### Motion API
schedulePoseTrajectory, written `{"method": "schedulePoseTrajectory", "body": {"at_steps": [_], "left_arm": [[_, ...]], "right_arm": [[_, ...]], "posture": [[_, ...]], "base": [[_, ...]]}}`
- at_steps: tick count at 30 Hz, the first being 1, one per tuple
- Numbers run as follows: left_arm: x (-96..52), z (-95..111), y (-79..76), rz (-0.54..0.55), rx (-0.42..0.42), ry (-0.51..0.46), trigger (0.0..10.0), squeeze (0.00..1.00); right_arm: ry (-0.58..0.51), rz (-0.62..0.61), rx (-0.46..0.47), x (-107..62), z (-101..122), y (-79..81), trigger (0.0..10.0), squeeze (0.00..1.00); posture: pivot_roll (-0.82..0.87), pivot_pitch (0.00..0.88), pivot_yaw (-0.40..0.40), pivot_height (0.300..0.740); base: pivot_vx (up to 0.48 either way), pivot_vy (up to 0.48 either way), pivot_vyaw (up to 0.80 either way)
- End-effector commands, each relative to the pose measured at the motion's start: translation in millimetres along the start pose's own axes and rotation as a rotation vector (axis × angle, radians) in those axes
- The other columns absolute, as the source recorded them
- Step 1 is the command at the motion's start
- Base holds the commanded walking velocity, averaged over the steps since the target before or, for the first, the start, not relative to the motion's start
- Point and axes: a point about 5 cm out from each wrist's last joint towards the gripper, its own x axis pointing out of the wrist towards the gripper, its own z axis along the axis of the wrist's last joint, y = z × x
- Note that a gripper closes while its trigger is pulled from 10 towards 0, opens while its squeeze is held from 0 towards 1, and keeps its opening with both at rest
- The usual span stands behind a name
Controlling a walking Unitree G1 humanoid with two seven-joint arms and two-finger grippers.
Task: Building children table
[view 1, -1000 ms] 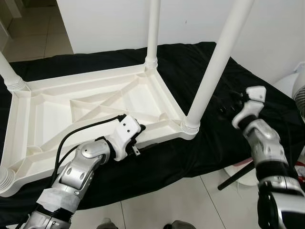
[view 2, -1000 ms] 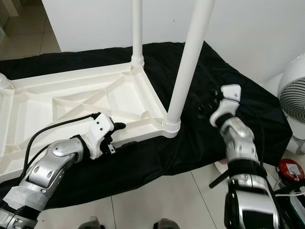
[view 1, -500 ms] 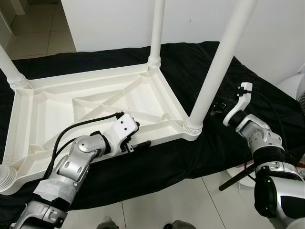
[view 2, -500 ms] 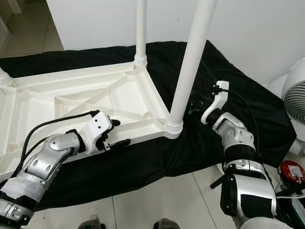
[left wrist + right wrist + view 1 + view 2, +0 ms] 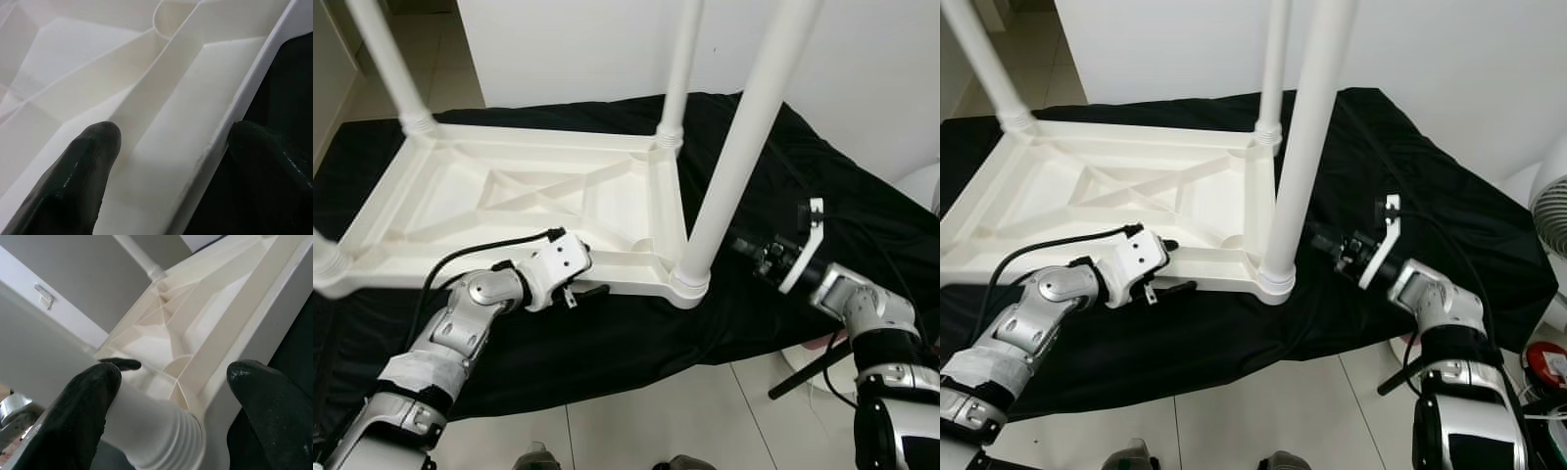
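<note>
Tabletop (image 5: 524,211) lies upside down on the black cloth (image 5: 607,343), legs up; it's now swung round versus half a second ago, near-right corner closer to the robot and further left in the head views, though some of that may be head motion. Left gripper (image 5: 590,279) is at the near rim, fingers apart and straddling the edge wall, one finger (image 5: 78,176) inside on the ribbed underside, the other outside over the cloth; not visibly clamped. Right gripper (image 5: 1324,242) has come in from the right, just beside the near-right leg (image 5: 734,157) low down near its threaded collar (image 5: 171,435); fingers apart, one fingertip (image 5: 93,396) at the leg, the other not closed on it. Reads as lining up to seat or twist that leg, with the left arm steadying the frame. Edges: cloth's near edge hangs over tiled floor (image 5: 636,421), and the tabletop's near rim sits close to it. Open room on the right cloth; wall (image 5: 587,49) close behind; fan (image 5: 1552,211) far right.
</note>
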Motion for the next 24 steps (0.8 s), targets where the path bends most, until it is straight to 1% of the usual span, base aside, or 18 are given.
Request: {"method": "schedulePoseTrajectory", "body": {"at_steps": [1,2,3,4,5,6,7,8,9,10,11,14,15,18,19,21,22,24], "left_arm": [[-5.3,1,16.1,0.148,0.007,0.012,10.0,0.0],[-5.3,1,16.1,0.148,0.007,0.012,10.0,0.0],[-4.8,3,16.2,0.143,0.01,0.003,10.0,0.0],[-4.3,5,15.3,0.135,0.01,-0.008,10.0,0.0],[-4.3,5,15.3,0.135,0.01,-0.008,10.0,0.0],[-3.6,6,14.8,0.13,0.011,-0.017,10.0,0.0],[-3.8,10,12.9,0.112,-0.018,-0.048,10.0,0.0],[-4.3,13,10.7,0.09,-0.063,-0.081,10.0,0.0],[-4.3,13,10.7,0.09,-0.063,-0.081,10.0,0.0],[-6.7,22,6.0,0.038,-0.125,-0.147,10.0,0.0],[-8.9,25,1.8,-0.005,-0.155,-0.176,10.0,0.0],[-15.7,35,-9.9,-0.109,-0.189,-0.242,10.0,0.0],[-17.2,37,-12.0,-0.127,-0.197,-0.254,10.0,0.0],[-18.0,38,-13.0,-0.137,-0.204,-0.26,10.0,0.0],[-20.8,40,-16.5,-0.172,-0.214,-0.268,10.0,0.0],[-28.1,46,-24.7,-0.265,-0.264,-0.307,10.0,0.0],[-28.1,46,-24.7,-0.265,-0.264,-0.307,10.0,0.0],[-32.4,53,-30.1,-0.313,-0.299,-0.343,10.0,0.0]], "right_arm": [[-0.001,-0.042,-0.041,-1.4,-3,-2.6,10.0,0.0],[-0.001,-0.042,-0.041,-1.4,-3,-2.6,10.0,0.0],[-0.059,-0.092,-0.106,-2.5,2,-6.3,10.0,0.0],[-0.115,-0.157,-0.148,-4.4,6,-10.9,10.0,0.0],[-0.115,-0.157,-0.148,-4.4,6,-10.9,10.0,0.0],[-0.151,-0.198,-0.169,-6.2,8,-13.1,10.0,0.0],[-0.184,-0.207,-0.201,-9.6,9,-12.2,10.0,0.0],[-0.201,-0.204,-0.209,-12.7,8,-10.9,10.0,0.0],[-0.201,-0.204,-0.209,-12.7,8,-10.9,10.0,0.0],[-0.2,-0.191,-0.233,-18.7,6,-7.6,10.0,0.0],[-0.174,-0.179,-0.247,-22.1,3,-6.1,10.0,0.0],[-0.089,-0.105,-0.282,-30.9,-4,0.9,10.0,0.0],[-0.059,-0.082,-0.288,-33.0,-7,3.2,10.0,0.0],[-0.042,-0.07,-0.293,-34.1,-8,4.4,10.0,0.0],[0.012,-0.043,-0.318,-36.9,-12,7.0,10.0,0.0],[0.098,0.02,-0.371,-40.0,-15,12.8,10.0,0.0],[0.098,0.02,-0.371,-40.0,-15,12.8,10.0,0.0],[0.125,0.039,-0.438,-35.2,-13,16.5,10.0,0.0]], "posture": [[0.02,0.0,-0.012,0.74],[0.02,0.0,-0.012,0.74],[0.01,0.0,-0.007,0.74],[0.01,0.0,-0.007,0.74],[0.01,0.0,-0.007,0.74],[0.01,0.0,-0.007,0.74],[0.01,0.0,-0.005,0.74],[0.01,0.0,-0.005,0.74],[0.01,0.0,-0.005,0.74],[0.01,0.0,-0.005,0.74],[0.01,0.0,-0.006,0.74],[0.02,0.0,-0.006,0.74],[0.02,0.0,-0.003,0.74],[0.02,0.0,-0.003,0.74],[0.02,0.0,-0.006,0.74],[0.02,0.0,-0.006,0.74],[0.02,0.0,-0.006,0.74],[0.02,0.0,-0.008,0.74]], "base": [[0.0,0.0,0.0],[0.0,0.0,0.0],[0.0,0.0,0.0],[0.0,0.0,0.0],[0.0,0.0,0.0],[0.0,0.0,0.0],[0.0,0.0,0.0],[0.0,0.0,0.0],[0.0,0.0,0.0],[0.0,0.0,0.0],[0.0,0.0,0.0],[0.0,0.0,0.0],[0.0,0.0,0.0],[0.0,0.0,0.0],[0.0,0.0,0.0],[0.0,0.0,0.0],[0.0,0.0,0.0],[0.0,0.0,0.0]]}}
